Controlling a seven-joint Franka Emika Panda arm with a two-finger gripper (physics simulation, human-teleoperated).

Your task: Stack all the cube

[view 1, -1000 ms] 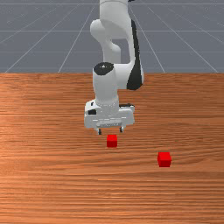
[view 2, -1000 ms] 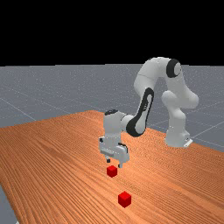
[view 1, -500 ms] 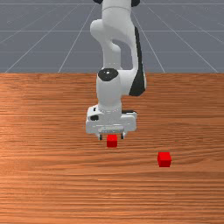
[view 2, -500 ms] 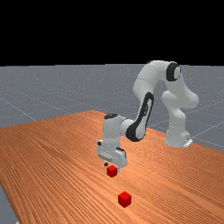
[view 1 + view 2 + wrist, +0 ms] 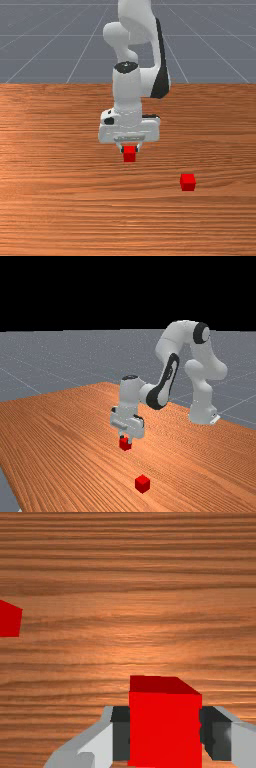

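Lifted since the earlier frame, one red cube (image 5: 129,154) is clamped by the gripper (image 5: 129,149), a second red cube (image 5: 188,182) is seen well apart, on the table (image 5: 60,200)

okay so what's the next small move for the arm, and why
Probably raise the held cube and ease it toward the front view's right, over the other cube: the gripper is shut on one, and the other sits apart with nothing on it.
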